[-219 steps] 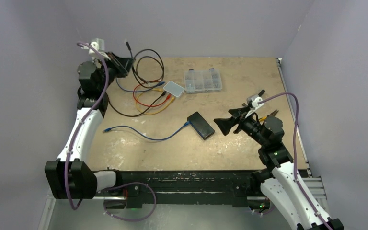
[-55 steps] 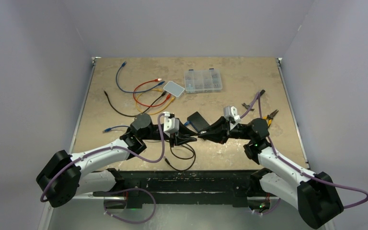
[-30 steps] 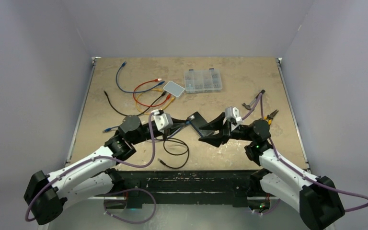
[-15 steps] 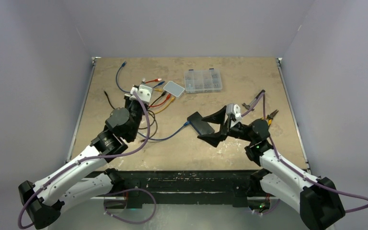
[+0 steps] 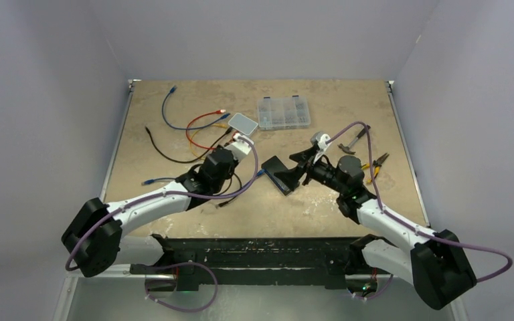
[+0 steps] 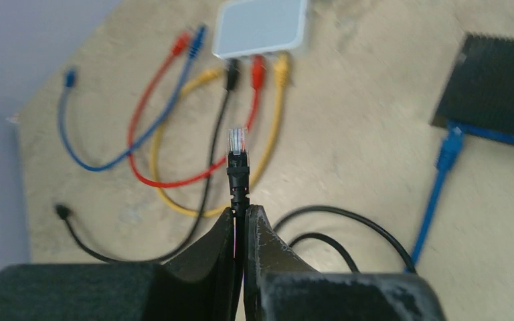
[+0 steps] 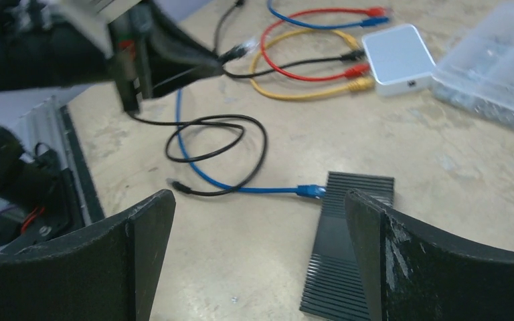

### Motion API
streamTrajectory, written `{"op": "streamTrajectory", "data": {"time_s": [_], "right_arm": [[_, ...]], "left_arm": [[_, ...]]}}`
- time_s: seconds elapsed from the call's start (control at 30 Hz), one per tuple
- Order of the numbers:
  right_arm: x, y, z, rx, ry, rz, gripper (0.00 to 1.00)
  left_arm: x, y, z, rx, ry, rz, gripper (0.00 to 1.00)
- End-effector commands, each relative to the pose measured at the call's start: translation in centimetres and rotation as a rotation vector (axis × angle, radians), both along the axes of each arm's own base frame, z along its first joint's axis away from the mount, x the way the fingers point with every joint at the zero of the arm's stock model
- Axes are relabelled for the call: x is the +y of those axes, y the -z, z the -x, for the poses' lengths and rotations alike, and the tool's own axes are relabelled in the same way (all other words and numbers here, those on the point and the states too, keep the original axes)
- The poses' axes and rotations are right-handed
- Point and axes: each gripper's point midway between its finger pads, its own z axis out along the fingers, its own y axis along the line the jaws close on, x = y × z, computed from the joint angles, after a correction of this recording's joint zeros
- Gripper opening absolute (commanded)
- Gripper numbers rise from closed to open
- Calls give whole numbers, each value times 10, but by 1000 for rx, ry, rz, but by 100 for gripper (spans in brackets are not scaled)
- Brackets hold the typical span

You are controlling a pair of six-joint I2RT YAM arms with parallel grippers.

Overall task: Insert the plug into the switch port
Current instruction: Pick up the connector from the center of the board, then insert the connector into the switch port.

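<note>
A clear-tipped plug [image 6: 237, 142] on a black cable sticks out past the fingertips of my left gripper [image 6: 242, 212], which is shut on the cable just behind it. That left gripper [image 5: 235, 148] hovers left of the black ribbed switch [image 5: 278, 170], its tip pointing toward the far side. The switch [image 7: 338, 241] lies flat with a blue cable's plug [image 7: 308, 190] in its left edge. My right gripper [image 7: 260, 197] stands wide open over the switch's near end, holding nothing; the right gripper [image 5: 296, 168] is at the switch's right side.
A small white box [image 5: 243, 123] with several coloured cables plugged in sits beyond the left gripper. A clear compartment case [image 5: 283, 112] lies to the right of it. Pliers [image 5: 377, 160] rest at the right edge. The black cable loops [image 7: 217, 144] on the table left of the switch.
My left arm moved down and toward the near side, still holding the cable. The right gripper stayed wide open and shifted farther over the switch.
</note>
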Motion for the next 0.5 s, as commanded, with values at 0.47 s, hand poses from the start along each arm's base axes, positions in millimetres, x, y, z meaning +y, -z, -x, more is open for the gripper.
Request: {"op": "streamTrajectory", "data": {"time_s": [0.47], "right_arm": [[-26,39,-97,160,281,76,99]], "left_arm": [[-71,81,37,291,259,294,0]]}}
